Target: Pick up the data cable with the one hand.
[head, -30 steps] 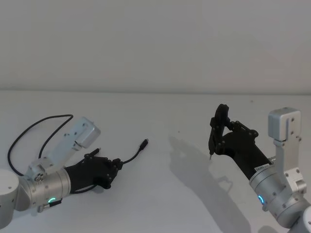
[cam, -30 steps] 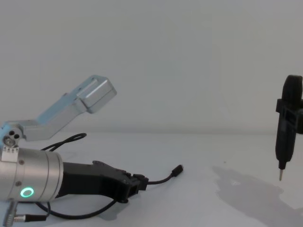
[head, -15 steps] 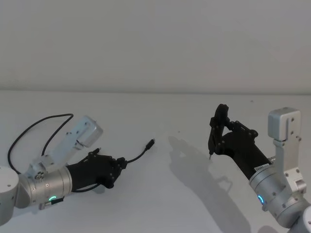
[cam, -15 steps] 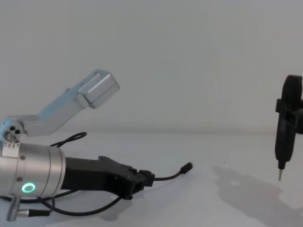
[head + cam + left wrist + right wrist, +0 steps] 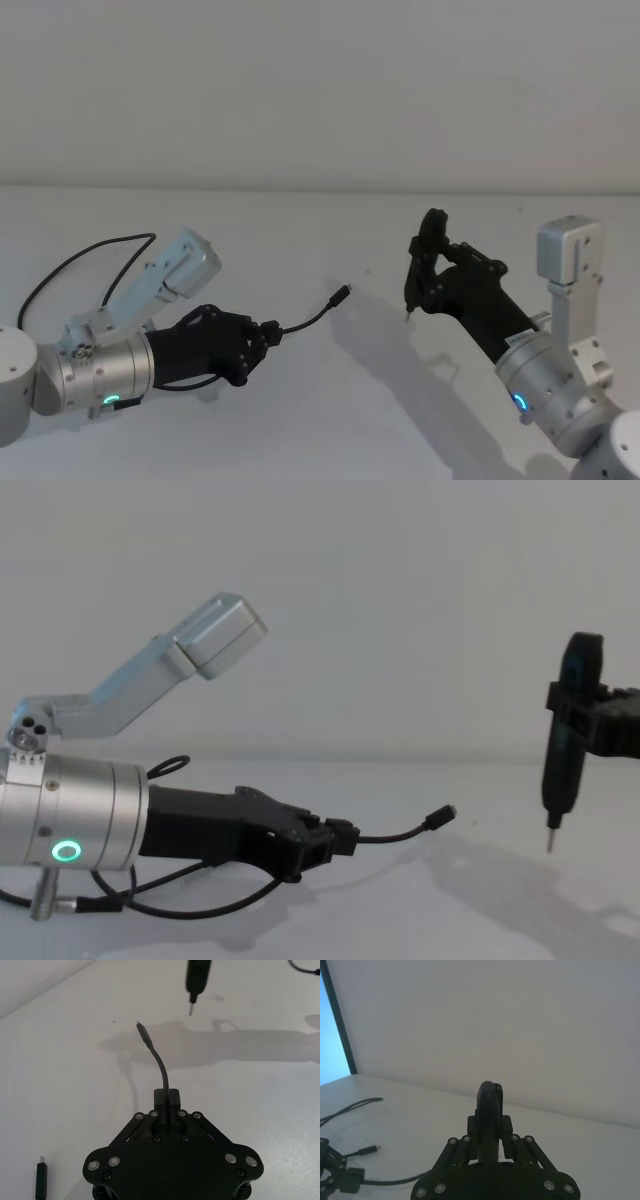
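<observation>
Data cable (image 5: pixel 310 318) pinched near one end between the left gripper's (image 5: pixel 268 333) closed fingers, its plug (image 5: pixel 343 292) jutting beyond the tips, slack looping behind the wrist; opposite, the right gripper (image 5: pixel 434 272) clasps a black pointed tool (image 5: pixel 431 228).

From my station I see a plain white table (image 5: pixel 330 430) that runs back to a pale wall along its far edge. The data cable (image 5: pixel 161 1067) lies on it. Its slack sits in a long open loop near the table's left edge, curving toward the far edge and doubling back. Nearer the middle, the cable is up off the surface, pinched in the left hand (image 5: pixel 267 333), and its free plug (image 5: pixel 343 292) hangs clear of the table. A second small black plug (image 5: pixel 41 1180) with a silver tip shows beside that hand; I can't tell whether it rests on the table. Soft grey shadows spread across the table's right half.
</observation>
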Controlling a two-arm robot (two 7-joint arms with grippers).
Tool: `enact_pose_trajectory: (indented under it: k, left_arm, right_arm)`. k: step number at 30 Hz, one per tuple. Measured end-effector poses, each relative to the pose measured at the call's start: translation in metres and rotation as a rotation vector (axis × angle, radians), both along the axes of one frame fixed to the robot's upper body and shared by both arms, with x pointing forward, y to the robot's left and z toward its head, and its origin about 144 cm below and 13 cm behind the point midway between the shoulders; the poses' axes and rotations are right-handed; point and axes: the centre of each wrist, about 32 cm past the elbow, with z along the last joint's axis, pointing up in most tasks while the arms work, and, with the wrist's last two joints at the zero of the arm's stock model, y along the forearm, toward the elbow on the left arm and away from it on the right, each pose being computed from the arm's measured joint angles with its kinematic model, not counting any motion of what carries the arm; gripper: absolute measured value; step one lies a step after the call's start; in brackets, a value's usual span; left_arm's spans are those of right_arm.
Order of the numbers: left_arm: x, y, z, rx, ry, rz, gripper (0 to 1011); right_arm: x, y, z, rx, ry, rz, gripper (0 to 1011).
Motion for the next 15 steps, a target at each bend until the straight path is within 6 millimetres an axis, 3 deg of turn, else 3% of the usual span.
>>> enact_pose_trajectory:
  k: [15]
  left_arm:
    - [0.002,-0.001,0.005,-0.011,-0.012,-0.045,41]
  right_arm:
    - [0.023,0.012,0.002,-0.010,-0.057,0.080,274]
